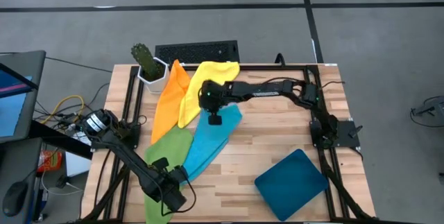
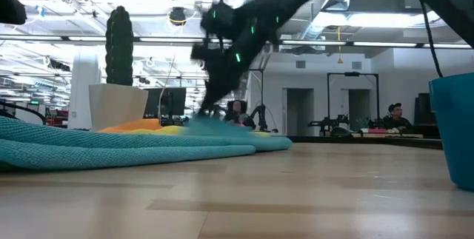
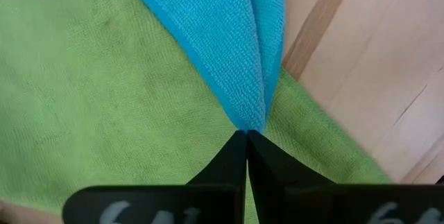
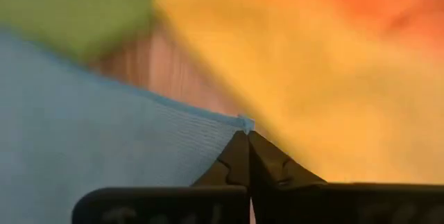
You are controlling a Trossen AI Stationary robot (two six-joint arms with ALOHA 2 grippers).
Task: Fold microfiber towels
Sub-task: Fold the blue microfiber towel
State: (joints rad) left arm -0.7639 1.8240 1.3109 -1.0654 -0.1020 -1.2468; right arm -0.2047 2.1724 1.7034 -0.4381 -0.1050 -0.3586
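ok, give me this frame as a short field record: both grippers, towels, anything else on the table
left gripper: shut on the near corner of the light blue microfiber towel, over the green microfiber towel
right gripper: shut on the far corner of the same light blue towel, beside the yellow microfiber towel
orange microfiber towel: loosely bunched, partly under the yellow one
folding: none folded yet
other items: stiff dark teal rectangular tray at the near right; potted cactus at the far left corner
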